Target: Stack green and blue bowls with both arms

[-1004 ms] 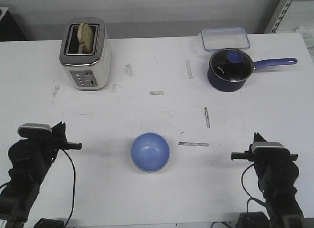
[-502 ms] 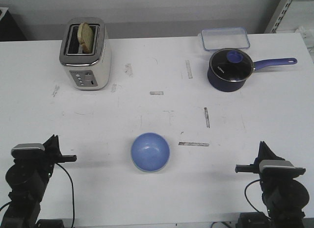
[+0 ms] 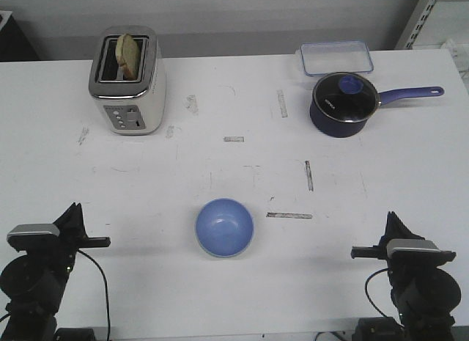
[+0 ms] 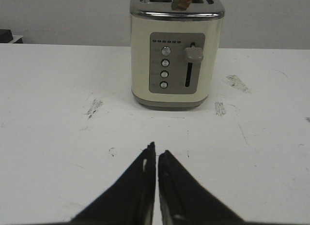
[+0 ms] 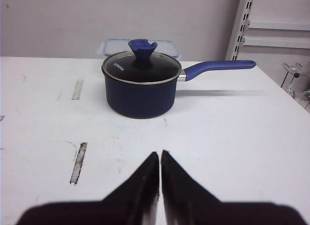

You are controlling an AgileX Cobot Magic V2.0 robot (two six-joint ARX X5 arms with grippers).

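Note:
The blue bowl (image 3: pixel 224 227) sits upright on the white table (image 3: pixel 234 165) near the front middle, between my two arms. No separate green bowl shows; a thin pale edge lies under the blue bowl's near side, and I cannot tell what it is. My left gripper (image 3: pixel 107 242) is shut and empty, well above the table at the front left, well left of the bowl. In the left wrist view it (image 4: pixel 156 150) points at the toaster. My right gripper (image 3: pixel 355 251) is shut and empty at the front right. In the right wrist view it (image 5: pixel 160 155) points at the saucepan.
A cream toaster (image 3: pixel 128 81) with a bread slice stands at the back left, also in the left wrist view (image 4: pixel 177 51). A navy saucepan with lid (image 3: pixel 343 103) and a clear container (image 3: pixel 335 57) stand at the back right. Shelving (image 5: pixel 242 26) rises beyond the table's right side.
Both arms have drawn back toward the table's near edge; the left arm kept moving back-left in the last half second. The blue bowl has not moved.

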